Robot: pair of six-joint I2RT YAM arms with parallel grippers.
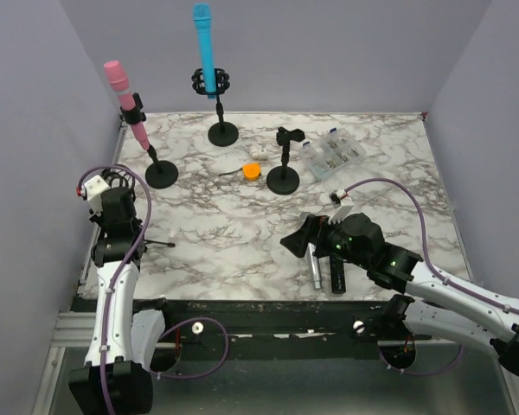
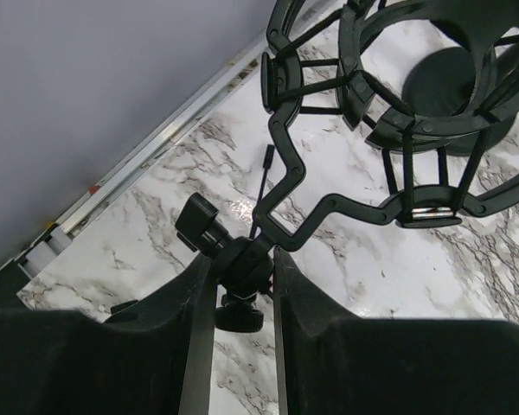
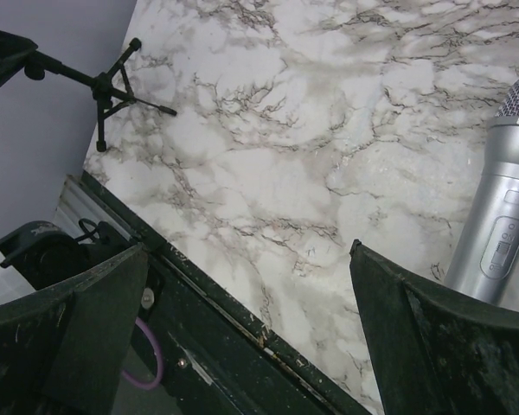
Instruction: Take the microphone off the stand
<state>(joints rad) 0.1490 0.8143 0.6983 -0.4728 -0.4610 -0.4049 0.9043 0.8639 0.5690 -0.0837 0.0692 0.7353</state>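
A silver microphone (image 1: 316, 268) lies flat on the marble table near the front edge, free of any stand; in the right wrist view the microphone (image 3: 502, 233) lies just beyond the right finger. My right gripper (image 1: 298, 242) hovers beside it, open and empty (image 3: 249, 249). My left gripper (image 2: 242, 259) is shut on the swivel joint of a small black tripod stand (image 3: 104, 86). Its empty shock mount (image 2: 406, 112) sticks out ahead of the fingers. From above, the left gripper (image 1: 119, 220) is mostly hidden under its wrist; only a leg of the stand and part of its shock mount show.
At the back stand a pink microphone (image 1: 125, 108) and a blue microphone (image 1: 206, 47), each in its own stand, and an empty clip stand (image 1: 285, 160). An orange object (image 1: 253, 171), a clear plastic box (image 1: 333, 156) and a black bar (image 1: 337, 277) lie on the table.
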